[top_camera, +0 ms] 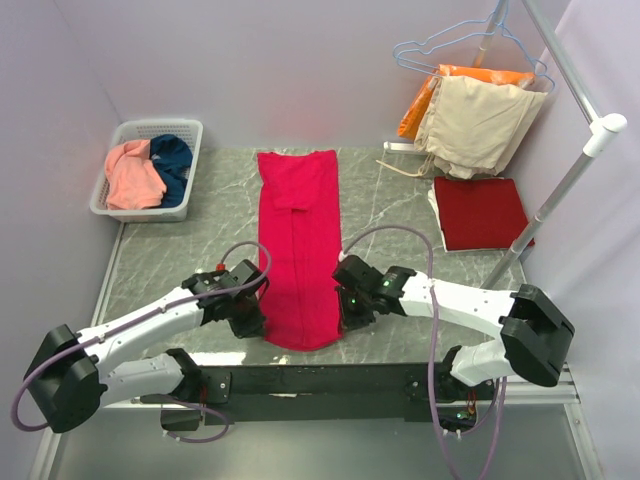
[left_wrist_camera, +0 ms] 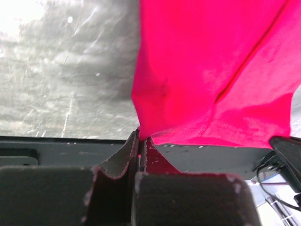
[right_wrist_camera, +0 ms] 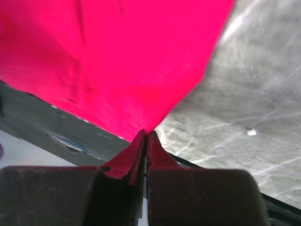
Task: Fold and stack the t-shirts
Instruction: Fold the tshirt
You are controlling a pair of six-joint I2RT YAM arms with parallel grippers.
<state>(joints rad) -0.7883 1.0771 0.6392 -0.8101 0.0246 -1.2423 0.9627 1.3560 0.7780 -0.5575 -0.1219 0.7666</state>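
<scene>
Crimson t-shirt [top_camera: 298, 245], folded into a narrow strip, lies at the middle of the table [top_camera: 180, 260], long axis running from near edge to far edge. Left gripper [top_camera: 250, 318] is clamped on its near-left corner, right gripper [top_camera: 350, 310] on its near-right corner: 2 pinches.

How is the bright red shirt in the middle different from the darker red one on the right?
The crimson shirt is a long narrow strip; the dark red shirt is a folded square. The crimson shirt is brighter, the dark red shirt deeper maroon. The left gripper and right gripper have jaws shut on the crimson shirt's near corners; nothing touches the dark red shirt. Both lie on the table.
</scene>
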